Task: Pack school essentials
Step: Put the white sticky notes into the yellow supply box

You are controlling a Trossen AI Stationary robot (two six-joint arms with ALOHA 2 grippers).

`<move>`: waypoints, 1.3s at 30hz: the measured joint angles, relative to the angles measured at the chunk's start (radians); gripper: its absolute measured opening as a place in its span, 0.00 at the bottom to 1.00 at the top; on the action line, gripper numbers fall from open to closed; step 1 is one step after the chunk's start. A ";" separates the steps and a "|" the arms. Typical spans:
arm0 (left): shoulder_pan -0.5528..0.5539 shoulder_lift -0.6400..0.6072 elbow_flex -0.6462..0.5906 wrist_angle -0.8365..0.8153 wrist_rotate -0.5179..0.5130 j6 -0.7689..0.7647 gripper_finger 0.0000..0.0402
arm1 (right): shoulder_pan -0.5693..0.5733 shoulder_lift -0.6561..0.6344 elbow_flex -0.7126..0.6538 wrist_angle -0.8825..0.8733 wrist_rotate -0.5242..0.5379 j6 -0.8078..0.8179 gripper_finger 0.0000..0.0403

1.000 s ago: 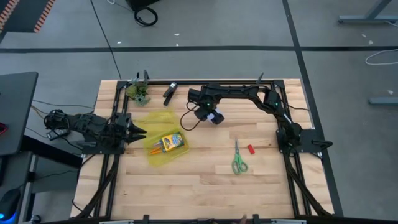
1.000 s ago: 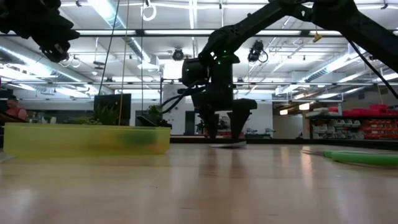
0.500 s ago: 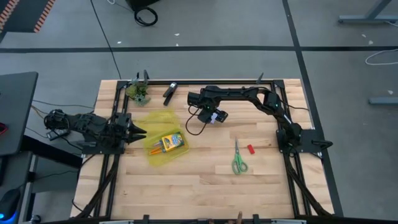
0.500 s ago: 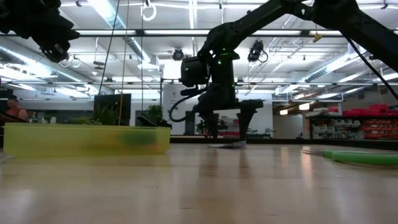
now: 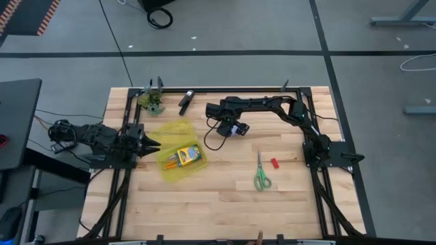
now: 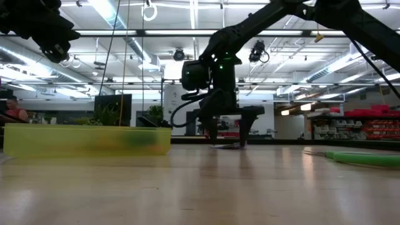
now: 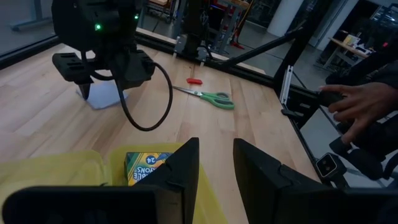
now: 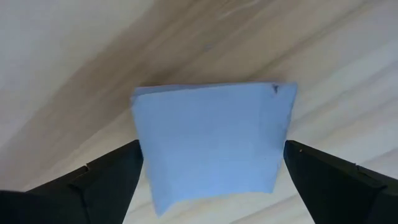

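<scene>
**Note pad sits between the spread fingers**

The pale blue square paper note pad (image 8: 211,140) lies flat on the wooden table (image 5: 225,197), directly beneath the right end effector (image 5: 235,128), fingers open either side, apparently not yet touching. The left end effector (image 5: 151,144) waits farther off, parted. Since half a second ago the right arm has drawn slightly back and lowered.

Your right gripper (image 6: 226,136) hangs jaws spread over a flat pad (image 6: 226,145) on the counter (image 6: 200,187); yellow tray (image 6: 87,140) sits left.

Overhead, table-level and two wrist views share the wooden table (image 5: 225,197).
</scene>
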 joint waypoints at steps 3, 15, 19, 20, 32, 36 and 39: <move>0.000 0.000 0.000 0.000 0.000 -0.001 0.27 | -0.001 0.000 -0.014 0.018 0.002 -0.011 0.98; 0.000 0.000 0.000 -0.001 0.000 -0.001 0.27 | -0.018 0.000 -0.016 0.032 -0.031 -0.020 0.98; 0.000 0.000 0.000 -0.001 0.000 -0.001 0.27 | -0.018 0.000 -0.015 0.036 -0.041 -0.021 0.98; 0.000 0.000 0.000 -0.001 0.000 0.000 0.27 | -0.019 0.000 -0.015 0.037 -0.046 -0.019 0.98; 0.000 0.000 0.000 -0.001 0.000 -0.001 0.27 | -0.046 -0.001 -0.015 0.051 -0.095 0.034 0.98; 0.000 0.000 0.000 -0.001 0.000 -0.001 0.27 | -0.045 -0.001 -0.014 0.053 -0.094 0.037 0.94; 0.000 0.000 0.000 -0.001 0.000 -0.001 0.27 | -0.044 -0.001 -0.014 0.055 -0.094 0.035 0.88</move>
